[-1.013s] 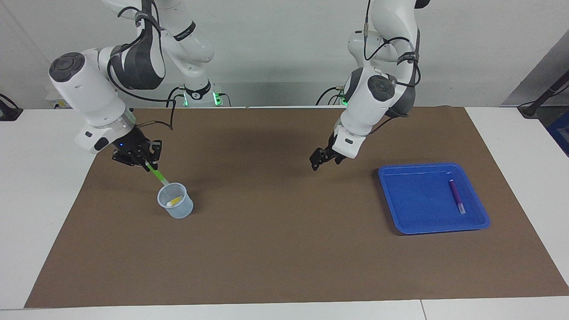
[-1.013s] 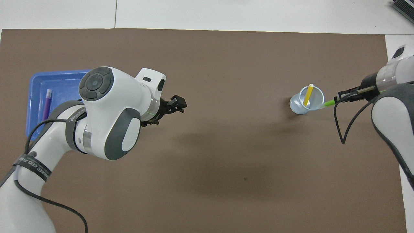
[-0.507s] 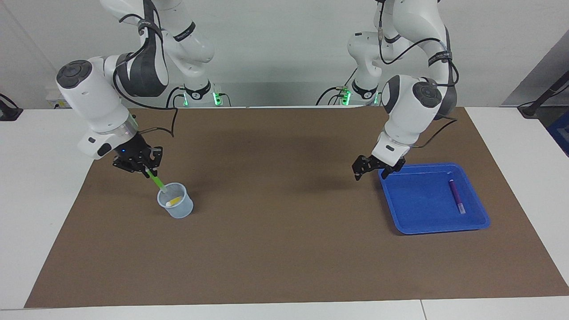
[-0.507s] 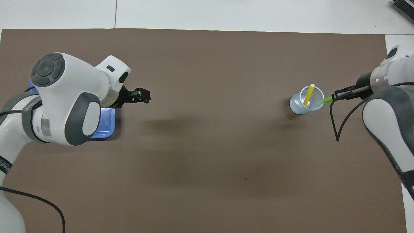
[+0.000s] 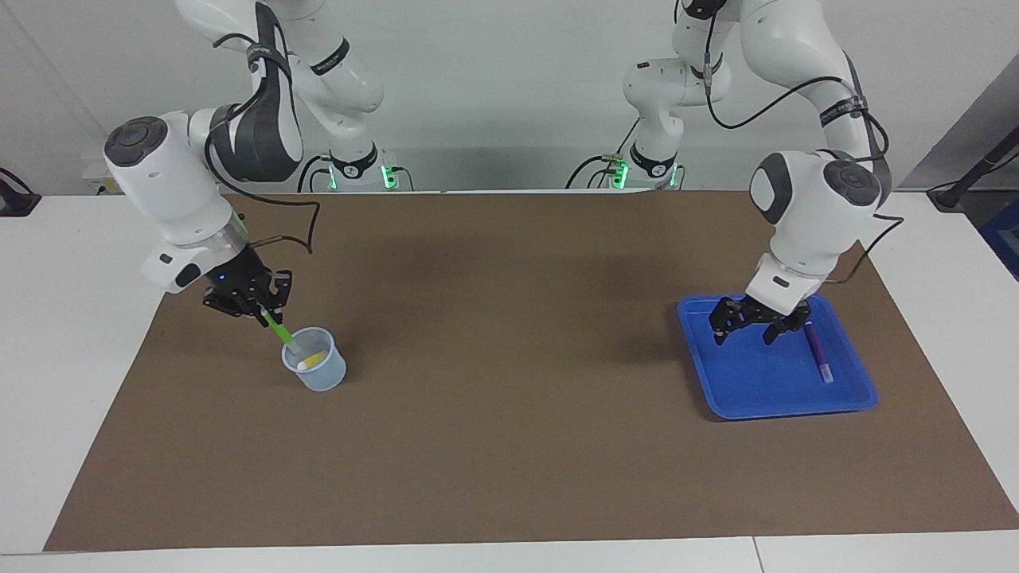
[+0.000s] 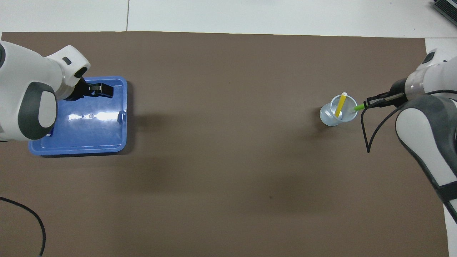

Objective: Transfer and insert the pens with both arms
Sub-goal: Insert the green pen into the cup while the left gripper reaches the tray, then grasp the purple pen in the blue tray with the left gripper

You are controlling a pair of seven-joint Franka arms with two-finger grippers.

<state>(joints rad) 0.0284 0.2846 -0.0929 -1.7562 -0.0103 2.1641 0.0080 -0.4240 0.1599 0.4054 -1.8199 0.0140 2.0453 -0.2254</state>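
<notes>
The right gripper (image 5: 261,306), clamped on the green pen (image 5: 279,327), tips its pale end into the cup (image 5: 314,370) beside the yellow pen (image 5: 312,360), while the left gripper (image 5: 750,323), fingers apart, hangs over the tray (image 5: 796,402), just beside the purple pen (image 5: 817,351), which lies lengthwise away from the robots.

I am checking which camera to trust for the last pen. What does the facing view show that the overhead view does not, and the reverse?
Only the facing view shows the purple pen lying in the blue tray, beside the open left gripper above the tray; from overhead the left arm hides it. Only the overhead view shows the yellow pen leaning along its length. Both show the right gripper holding the green pen slanted, its pale tip at the rim of the clear cup.
</notes>
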